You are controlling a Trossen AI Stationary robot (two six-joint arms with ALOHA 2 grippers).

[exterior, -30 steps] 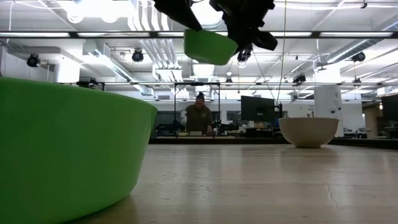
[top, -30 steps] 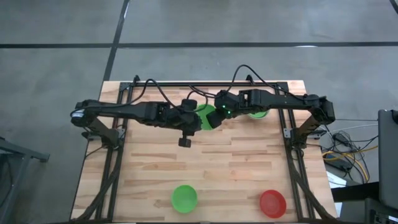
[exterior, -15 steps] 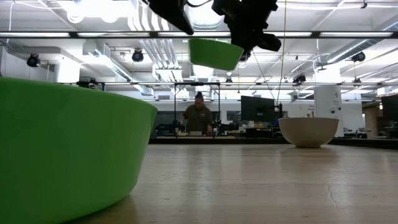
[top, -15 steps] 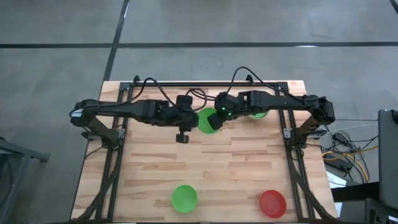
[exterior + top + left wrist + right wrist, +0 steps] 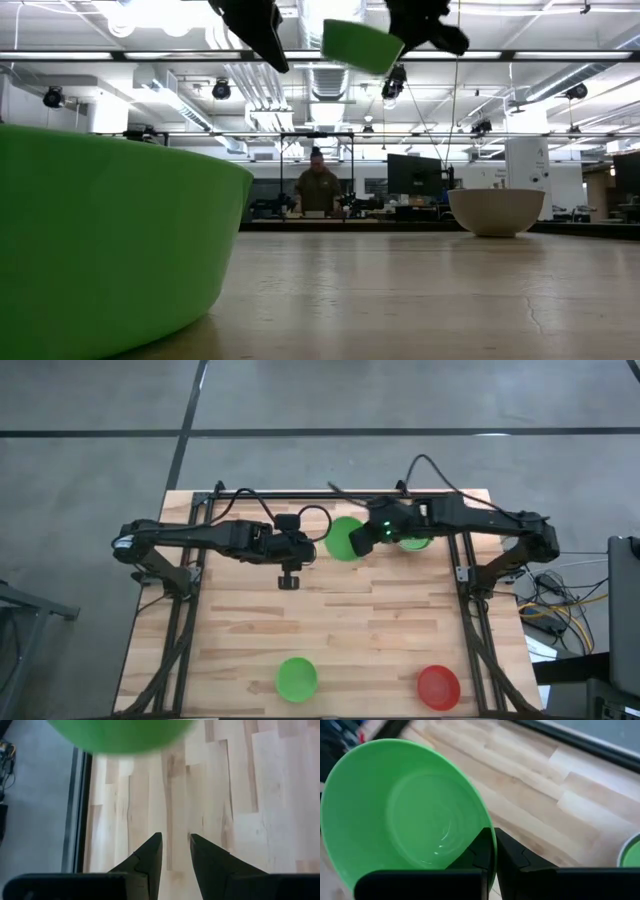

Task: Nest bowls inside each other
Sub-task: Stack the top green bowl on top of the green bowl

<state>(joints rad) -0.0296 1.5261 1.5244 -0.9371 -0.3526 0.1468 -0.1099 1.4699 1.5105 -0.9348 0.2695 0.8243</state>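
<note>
My right gripper [image 5: 495, 852] is shut on a bright green bowl [image 5: 344, 537] and carries it high above the table's far middle; the low view shows this bowl [image 5: 362, 45] tilted in the air. My left gripper [image 5: 175, 845] hangs just left of it [image 5: 303, 548], slightly open, with nothing between its fingers. A second green bowl [image 5: 296, 677] and a red bowl [image 5: 438, 686] rest on their bases near the front edge. A pale bowl [image 5: 496, 211] stands on the table farther back. This same bowl, green inside [image 5: 412, 542], shows partly under my right arm. My right gripper pinches the green bowl's rim [image 5: 489, 834], one finger inside the bowl and one outside. The fingers come slanting down from the table's right side. The bowl is lifted clear of the table and tilted.
The near green bowl [image 5: 100, 240] fills the low view's left side. Bare wooden tabletop [image 5: 380, 620] lies between the arms and the front bowls. Black frame rails [image 5: 185, 620] run along the table's left and right edges. A person stands in the room far behind the table.
My right gripper has risen and drawn toward the table's right and far edge, carrying the green bowl up and away from my left gripper. The bowl's tilt has changed as it rose. My left gripper has turned its wrist and stays slightly open.
</note>
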